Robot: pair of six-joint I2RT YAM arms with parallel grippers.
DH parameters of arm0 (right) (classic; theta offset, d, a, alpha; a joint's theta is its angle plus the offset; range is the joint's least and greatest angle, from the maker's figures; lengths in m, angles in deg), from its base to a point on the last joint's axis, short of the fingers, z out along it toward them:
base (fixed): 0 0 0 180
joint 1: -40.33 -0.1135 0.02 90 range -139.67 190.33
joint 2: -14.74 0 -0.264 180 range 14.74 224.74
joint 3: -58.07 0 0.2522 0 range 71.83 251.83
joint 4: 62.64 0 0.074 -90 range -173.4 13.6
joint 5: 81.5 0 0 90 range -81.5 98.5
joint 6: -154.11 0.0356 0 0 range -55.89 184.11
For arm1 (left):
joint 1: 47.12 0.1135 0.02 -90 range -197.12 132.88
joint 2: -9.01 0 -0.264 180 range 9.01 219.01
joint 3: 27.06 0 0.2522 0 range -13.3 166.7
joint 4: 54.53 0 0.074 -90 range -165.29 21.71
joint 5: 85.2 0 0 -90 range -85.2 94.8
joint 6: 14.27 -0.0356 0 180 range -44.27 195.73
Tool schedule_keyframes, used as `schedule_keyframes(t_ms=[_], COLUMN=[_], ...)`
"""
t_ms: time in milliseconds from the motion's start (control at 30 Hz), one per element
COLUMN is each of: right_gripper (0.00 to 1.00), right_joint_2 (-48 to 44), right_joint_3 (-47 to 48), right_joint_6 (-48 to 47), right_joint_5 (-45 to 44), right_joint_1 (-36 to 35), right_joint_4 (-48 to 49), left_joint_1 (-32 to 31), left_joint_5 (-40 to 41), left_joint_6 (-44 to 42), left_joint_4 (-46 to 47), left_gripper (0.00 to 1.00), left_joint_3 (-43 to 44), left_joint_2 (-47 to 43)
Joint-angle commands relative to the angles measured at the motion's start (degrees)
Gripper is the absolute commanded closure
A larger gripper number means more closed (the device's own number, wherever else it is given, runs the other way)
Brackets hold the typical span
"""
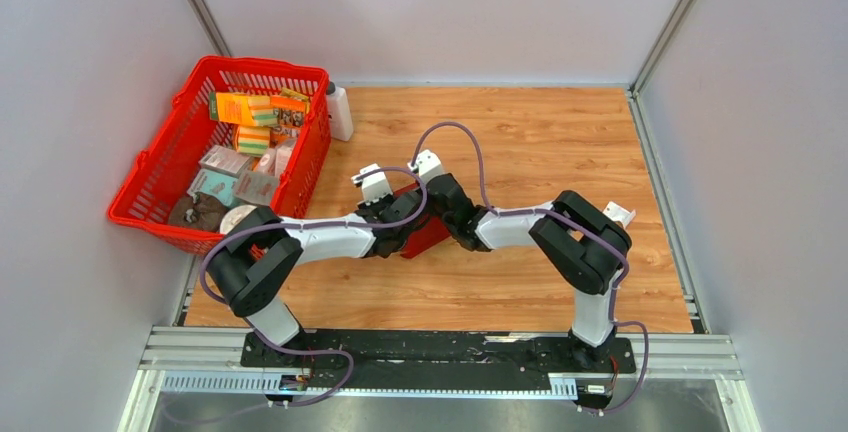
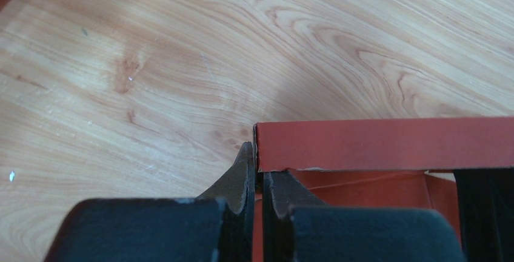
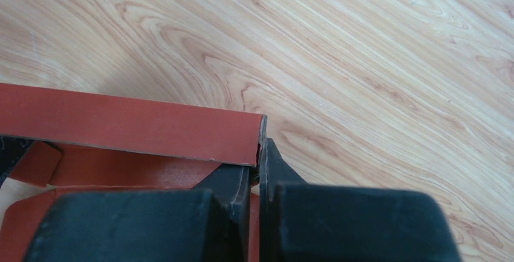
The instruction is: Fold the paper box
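One dark red paper box point(image 2: 388, 144), raised wall ends nipped in left claw point(image 2: 256, 166) and right claw point(image 3: 260, 160).

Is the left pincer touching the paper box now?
Touching. The left wrist view shows the left pincer shut on the paper box's corner edge, no gap.

Robot lab test cell; plain grey panel walls point(image 1: 450, 12) on alu posts point(image 1: 205, 12) box in a wood-look counter point(image 1: 560, 132); left arm point(image 1: 330, 237) & right arm point(image 1: 580, 242) bolted to a black plate point(image 1: 440, 347) on an alu rail point(image 1: 450, 367); red basket point(image 1: 262, 64) of sample packs point(image 1: 245, 110) at the side.
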Motion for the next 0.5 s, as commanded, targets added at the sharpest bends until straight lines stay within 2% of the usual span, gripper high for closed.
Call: schedule_keyframes(t_ms=[0,200,267,300,367,400,467], right_gripper=[1.0,0.99,0.84,0.65,0.46,0.38,0.36], right_joint_2=[-2.35,-3.85,-5.07,-6.22,-10.68,-12.1,-15.96], right_joint_3=[-4.34,-5.68,-5.06,-5.5,-6.9,-6.99,-6.21], right_joint_6=[-1.61,-1.88,-0.74,0.22,5.03,6.63,9.36], right_joint_5=[-1.25,2.18,3.49,4.11,7.6,8.85,10.18], right_joint_1=[-0.51,-0.07,0.37,0.8,2.56,3.26,3.97], right_joint_4=[7.12,8.11,6.7,6.34,5.03,4.06,-1.29], left_joint_1=[0.19,1.42,1.42,1.42,1.42,1.42,1.42], left_joint_5=[1.63,-1.1,-1.54,-1.45,-1.63,-1.63,-1.71], left_joint_6=[12.23,9.43,8.72,8.72,8.81,8.98,9.51], left_joint_4=[-15.78,-10.09,-9.29,-9.11,-9.11,-9.02,-9.02], left_gripper=[1.0,1.0,1.0,1.0,1.0,1.0,1.0], left_joint_3=[5.67,2.95,2.16,1.98,1.46,1.28,0.58], left_joint_2=[1.86,0.72,0.37,0.28,0.19,0.19,0.19])
